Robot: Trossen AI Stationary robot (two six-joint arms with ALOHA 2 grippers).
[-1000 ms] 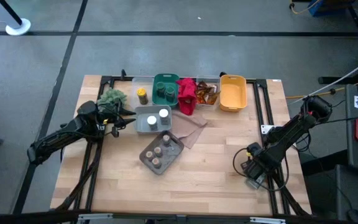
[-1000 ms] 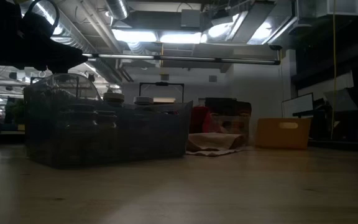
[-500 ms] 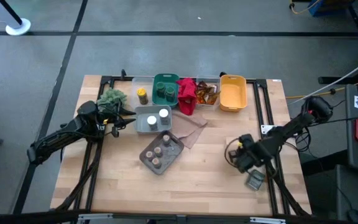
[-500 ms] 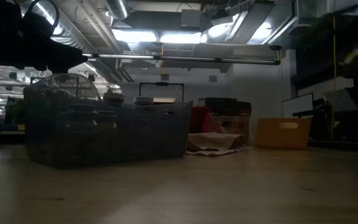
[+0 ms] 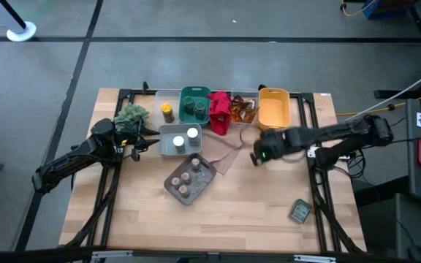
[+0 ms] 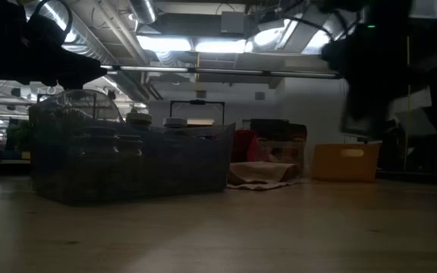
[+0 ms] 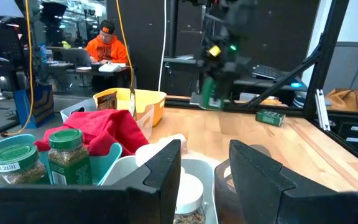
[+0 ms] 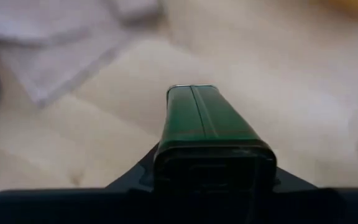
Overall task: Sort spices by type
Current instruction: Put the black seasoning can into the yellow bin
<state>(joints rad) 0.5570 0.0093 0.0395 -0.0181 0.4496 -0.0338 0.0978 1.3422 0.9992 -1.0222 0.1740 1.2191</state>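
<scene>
Above the counter's (image 5: 232, 212) middle-right, the right pincer (image 5: 258, 154) is clamped on a dark green packet (image 8: 207, 127) whose long axis points down, with the back-row bins just beyond it, while the left pincer (image 7: 204, 163), half-open and empty, waits over the jar tray.

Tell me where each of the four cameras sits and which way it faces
High: above the table, looking straight down; both arms show.
Low: at tabletop height, looking across at a clear bin; the right arm shows dark overhead.
Left wrist: behind the left gripper, facing the right gripper.
Right wrist: looks along a green tin it holds.
High and left wrist views share the yellow bin.
</scene>
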